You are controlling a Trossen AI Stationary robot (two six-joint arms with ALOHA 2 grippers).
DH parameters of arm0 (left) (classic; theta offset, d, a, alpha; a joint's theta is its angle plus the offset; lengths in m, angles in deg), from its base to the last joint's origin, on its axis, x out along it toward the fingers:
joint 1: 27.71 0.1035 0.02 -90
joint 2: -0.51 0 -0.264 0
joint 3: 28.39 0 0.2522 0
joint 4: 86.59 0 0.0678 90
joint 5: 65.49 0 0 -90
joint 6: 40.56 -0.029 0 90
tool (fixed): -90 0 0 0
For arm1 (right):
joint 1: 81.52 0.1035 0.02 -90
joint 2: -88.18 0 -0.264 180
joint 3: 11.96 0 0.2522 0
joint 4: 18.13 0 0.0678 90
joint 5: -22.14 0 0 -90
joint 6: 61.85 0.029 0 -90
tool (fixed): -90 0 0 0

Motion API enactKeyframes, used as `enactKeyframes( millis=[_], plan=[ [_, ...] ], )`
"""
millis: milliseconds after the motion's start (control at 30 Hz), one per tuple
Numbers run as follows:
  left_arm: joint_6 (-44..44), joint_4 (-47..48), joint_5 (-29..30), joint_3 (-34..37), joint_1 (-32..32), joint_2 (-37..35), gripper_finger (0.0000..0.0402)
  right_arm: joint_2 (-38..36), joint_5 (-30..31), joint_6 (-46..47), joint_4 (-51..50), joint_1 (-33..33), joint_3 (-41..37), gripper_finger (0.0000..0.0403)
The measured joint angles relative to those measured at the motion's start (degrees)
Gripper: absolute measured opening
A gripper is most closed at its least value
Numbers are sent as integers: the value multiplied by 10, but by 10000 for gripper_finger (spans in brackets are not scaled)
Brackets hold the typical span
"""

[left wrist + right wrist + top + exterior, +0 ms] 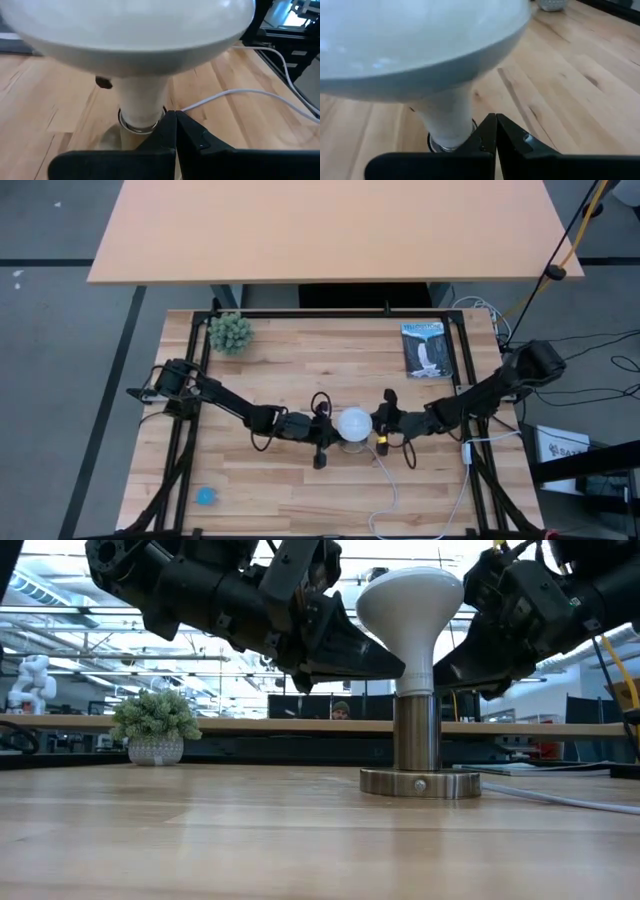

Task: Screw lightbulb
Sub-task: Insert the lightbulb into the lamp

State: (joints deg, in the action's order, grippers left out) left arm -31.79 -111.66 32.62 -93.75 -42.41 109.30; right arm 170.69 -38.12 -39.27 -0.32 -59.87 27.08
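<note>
While the lightbulb [354, 423] is standing upright near the centre of the wooden worktop [300, 370], both arms are reaching in toward it from opposite sides.

Far left: a small potted plant [231, 332] is sitting at the back left of the worktop, and a small blue object [205, 496] is lying near the front left corner.

Left of centre: the left end effector [322, 430] is positioned just beside the bulb's neck. Its wrist view is showing the two dark fingers [170, 135] pressed together, gripping nothing.

Centre: the lightbulb's neck is sitting in a cylindrical metal socket [417, 732] on a round base, globe uppermost. A white cord [388, 480] is running from the base toward the front edge.

Right of centre: the right end effector [383, 425] is positioned just beside the bulb on the opposite side, fingers [492, 132] likewise closed together and empty.

Far right: a booklet [427, 349] is lying flat at the back right.
</note>
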Motion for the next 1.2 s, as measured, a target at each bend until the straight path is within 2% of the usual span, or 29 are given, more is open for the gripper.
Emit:
enactKeyframes(
  millis=[100, 233, 600, 900, 1200],
  plan=[
    [0, -2, -1, 0, 0, 0, 0, 16, -2, -4, 3, -7, 6, 0],
    [-1, -2, -4, 0, 0, 0, 0, 27, -36, -1, 13, -9, 8, 0],
    [-3, 0, -7, 0, 21, 0, 0, 26, -54, 3, 16, -10, 8, 0],
    [-3, 17, -41, 0, 36, 0, 0, 23, -66, 13, 12, -2, 8, 0],
    [-5, 28, -20, 0, 46, 0, 0, 6, -84, 44, -28, 27, 8, 0]
  ],
)
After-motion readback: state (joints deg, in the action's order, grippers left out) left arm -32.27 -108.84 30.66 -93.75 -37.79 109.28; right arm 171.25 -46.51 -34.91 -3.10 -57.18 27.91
